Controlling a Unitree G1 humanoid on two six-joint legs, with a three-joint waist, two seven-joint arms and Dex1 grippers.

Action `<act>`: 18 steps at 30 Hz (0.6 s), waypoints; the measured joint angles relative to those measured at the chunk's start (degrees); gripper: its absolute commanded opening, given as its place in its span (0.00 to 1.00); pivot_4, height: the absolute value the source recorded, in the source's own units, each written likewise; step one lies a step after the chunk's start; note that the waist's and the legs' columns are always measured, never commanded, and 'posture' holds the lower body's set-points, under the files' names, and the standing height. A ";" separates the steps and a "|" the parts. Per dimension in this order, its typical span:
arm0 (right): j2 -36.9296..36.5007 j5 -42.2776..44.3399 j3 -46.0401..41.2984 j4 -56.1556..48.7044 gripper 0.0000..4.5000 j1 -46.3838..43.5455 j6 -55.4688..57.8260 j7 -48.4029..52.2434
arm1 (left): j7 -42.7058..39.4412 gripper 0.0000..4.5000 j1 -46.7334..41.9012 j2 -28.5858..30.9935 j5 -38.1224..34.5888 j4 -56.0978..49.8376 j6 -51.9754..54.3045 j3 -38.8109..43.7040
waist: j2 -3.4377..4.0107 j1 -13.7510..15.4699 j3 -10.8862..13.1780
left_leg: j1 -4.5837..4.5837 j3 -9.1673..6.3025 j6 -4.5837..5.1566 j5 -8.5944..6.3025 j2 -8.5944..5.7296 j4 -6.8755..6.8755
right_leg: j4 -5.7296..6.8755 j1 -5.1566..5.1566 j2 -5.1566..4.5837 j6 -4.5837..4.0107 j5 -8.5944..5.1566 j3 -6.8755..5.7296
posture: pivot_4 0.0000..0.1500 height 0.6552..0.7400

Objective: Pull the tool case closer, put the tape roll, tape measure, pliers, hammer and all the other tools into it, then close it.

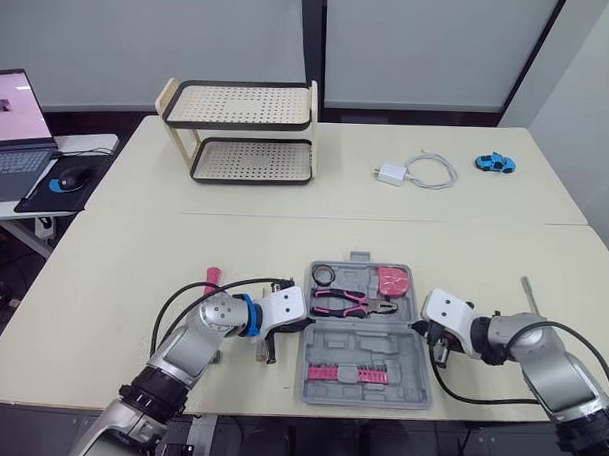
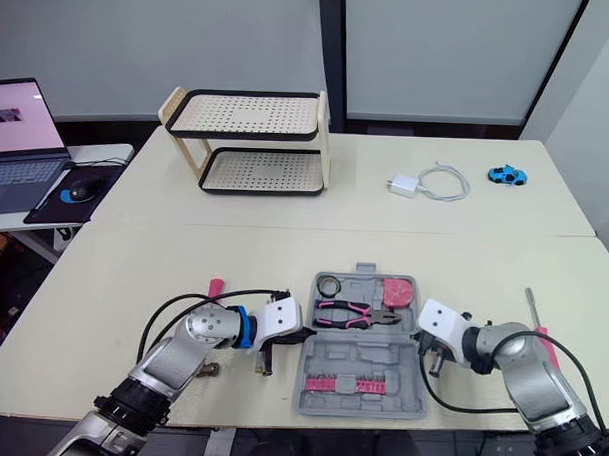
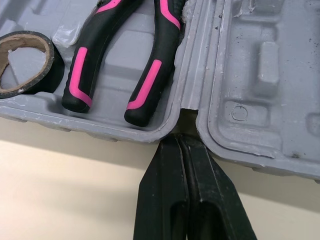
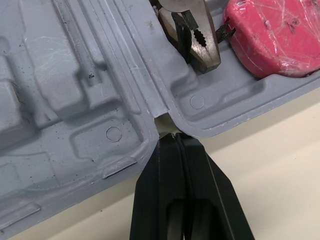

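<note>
Near the front edge of the worktop (image 1: pixel 131 312), midway along it, the case (image 1: pixel 380 346) lies open and flat. Its hinge line, the long axis, runs parallel to that edge.

Claws: the left claw (image 3: pixel 181 140) is clenched on nothing, with its tips at the notch at the left end of the hinge. The right claw (image 4: pixel 172 137) is likewise clenched and empty, with its tips at the notch at the right end. The case therefore sits directly between the two claws, and each points inward along the hinge.

Contents, far half: tape roll (image 1: pixel 324 274) in the left pocket, pliers (image 1: pixel 352 305) across the middle with the jaws toward the right, tape measure (image 1: pixel 392 282) in the right pocket. Near half: a row of pink bits (image 1: pixel 344 372); the other recesses are bare.

Outside the case: a pink handle (image 1: pixel 212 277) lies beyond the left arm, and a slim shafted tool (image 1: pixel 528 292) lies toward the right edge. What kind of tool either is cannot be determined.

Assessment: packing is incomplete and the lid is not closed. The left arm is nearer the pink handle, the right arm nearer the shafted tool.
</note>
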 measured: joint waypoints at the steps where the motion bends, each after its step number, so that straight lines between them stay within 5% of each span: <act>1: 0.07 -0.08 0.00 0.01 0.00 -0.05 0.00 0.00 | 0.02 0.01 -0.05 0.00 0.03 0.10 -0.09 0.03 | 0.00 0.00 0.00 | 0.00 0.00 0.00 0.00 0.00 0.00 | 0.00 0.00 0.00 0.00 0.00 0.00 | 1.00 1.00; 18: 0.68 -0.31 0.10 0.04 0.00 -0.55 0.09 0.00 | 0.47 0.01 -0.07 0.00 0.70 0.66 -1.19 1.14 | 0.00 -0.09 0.00 | -0.01 0.00 -0.01 0.01 0.00 -0.01 | 0.01 -0.04 0.01 0.00 0.00 0.00 | 1.00 1.00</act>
